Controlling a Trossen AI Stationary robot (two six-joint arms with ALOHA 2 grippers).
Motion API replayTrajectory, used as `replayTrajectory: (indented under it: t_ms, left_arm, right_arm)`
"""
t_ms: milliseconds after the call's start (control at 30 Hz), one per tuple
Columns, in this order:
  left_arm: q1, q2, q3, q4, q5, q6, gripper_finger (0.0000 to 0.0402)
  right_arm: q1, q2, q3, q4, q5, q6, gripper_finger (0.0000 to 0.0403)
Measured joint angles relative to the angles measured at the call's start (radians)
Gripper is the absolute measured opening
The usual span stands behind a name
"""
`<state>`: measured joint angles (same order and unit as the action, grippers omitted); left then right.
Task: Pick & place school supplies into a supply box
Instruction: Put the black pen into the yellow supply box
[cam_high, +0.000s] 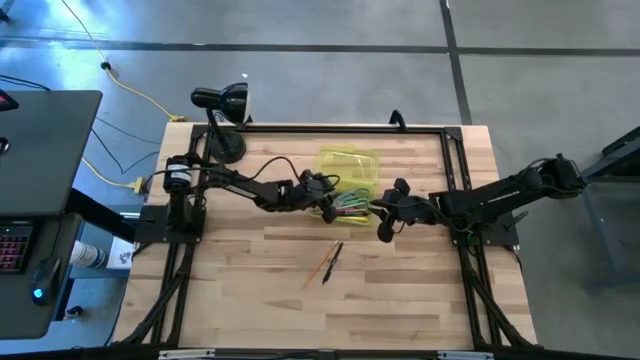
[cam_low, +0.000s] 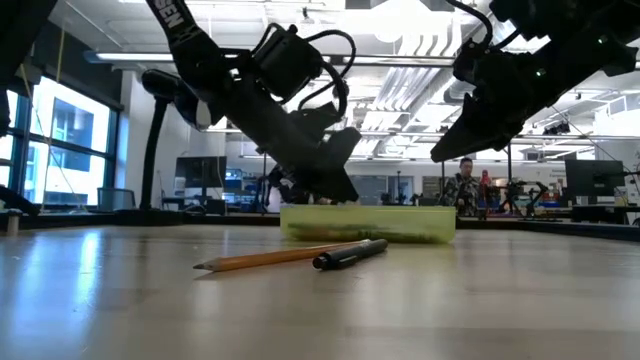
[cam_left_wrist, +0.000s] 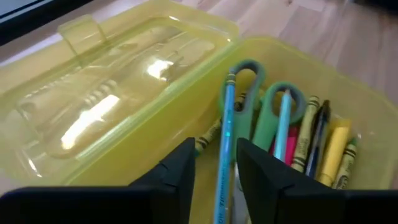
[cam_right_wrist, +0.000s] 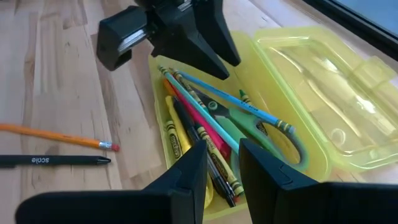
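Note:
The supply box (cam_high: 352, 192) sits mid-table, its hinged lid (cam_high: 350, 161) laid open toward the far edge. Inside lie crayons, pens and green-handled scissors (cam_left_wrist: 273, 109) (cam_right_wrist: 245, 127). A blue pencil (cam_right_wrist: 249, 106) lies slanting across them. My left gripper (cam_high: 328, 203) (cam_left_wrist: 214, 149) hovers open over the box's left end, one finger on either side of the blue pencil (cam_left_wrist: 225, 124), a gap showing on both sides. My right gripper (cam_high: 384, 226) (cam_right_wrist: 222, 152) is open and holds nothing, just right of the box. An orange pencil (cam_high: 316, 269) (cam_right_wrist: 56, 137) and a black pen (cam_high: 333, 258) (cam_right_wrist: 50, 160) lie flat on the table nearer the front.
A black desk lamp (cam_high: 222, 110) stands at the table's far left corner, behind my left arm. A black frame rail (cam_high: 340, 128) runs along the far edge. Bare wood stretches around the pencil and pen toward the near edge. People show in the room beyond (cam_low: 462, 185).

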<state>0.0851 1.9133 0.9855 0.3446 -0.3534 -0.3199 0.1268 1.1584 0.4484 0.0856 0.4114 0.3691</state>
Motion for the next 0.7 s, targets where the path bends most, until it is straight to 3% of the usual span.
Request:
replayTrajectory:
  t_ms: [133, 233, 400, 700]
  left_arm:
    - [0.000, -0.014, 0.001, 0.012, 0.023, -0.003, 0.0163]
    - [-0.001, -0.053, 0.024, 0.003, 0.043, -0.001, 0.0165]
    - [0.001, -0.156, 0.070, -0.069, 0.170, 0.048, 0.0153]
    - [-0.001, -0.403, 0.097, -0.178, 0.260, 0.078, 0.0130]
  right_arm:
    - [0.000, 0.000, 0.000, 0.000, -0.034, -0.013, 0.0073]
    - [0.008, 0.000, 0.000, 0.009, -0.131, -0.054, 0.0073]
    - [0.077, 0.001, 0.000, 0.066, -0.285, -0.082, 0.0073]
    - [0.224, 0.175, 0.002, 0.436, -0.284, -0.203, 0.0097]
